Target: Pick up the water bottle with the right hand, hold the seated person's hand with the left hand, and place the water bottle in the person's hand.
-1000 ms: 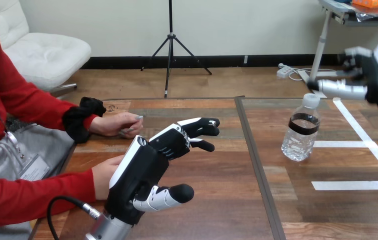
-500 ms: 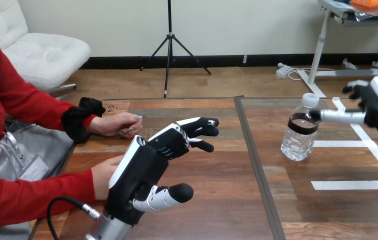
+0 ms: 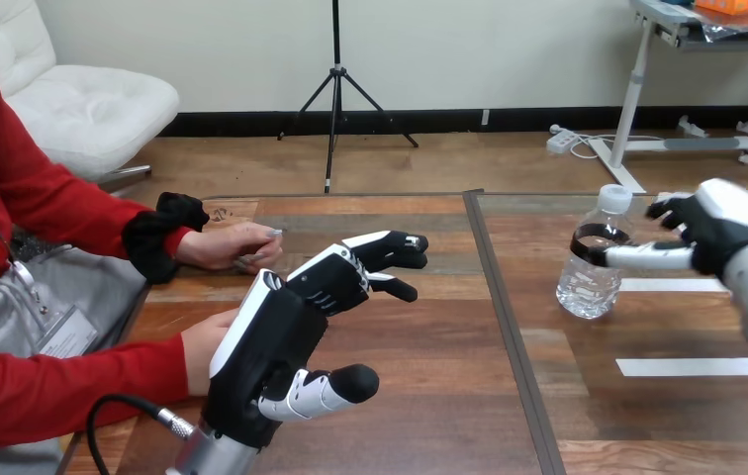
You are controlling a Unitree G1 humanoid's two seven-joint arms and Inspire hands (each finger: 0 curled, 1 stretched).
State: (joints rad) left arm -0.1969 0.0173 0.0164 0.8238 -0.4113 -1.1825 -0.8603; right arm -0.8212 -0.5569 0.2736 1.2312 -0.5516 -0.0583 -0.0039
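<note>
A clear water bottle [image 3: 596, 259] with a white cap and a dark label stands upright on the right half of the wooden table [image 3: 429, 396]. My right hand [image 3: 714, 228] is just right of it, open. Its thumb [image 3: 647, 257] points left and reaches the bottle's side at label height; I cannot tell whether it touches. My left hand [image 3: 276, 341] hovers at the lower left, open with relaxed fingers. The person's nearer hand [image 3: 204, 348] lies against its back side; I see no fingers curled round it. The person's farther hand [image 3: 236, 245] rests on the table, apart.
White tape lines [image 3: 692, 366] mark the table's right part, close to the bottle. A dark seam [image 3: 509, 327] runs down the table's middle. The person's red sleeves [image 3: 63, 391] lie along the left edge.
My right hand has come down and leftward from above the bottle's cap to label height beside it. My left hand and the person's hands have barely moved.
</note>
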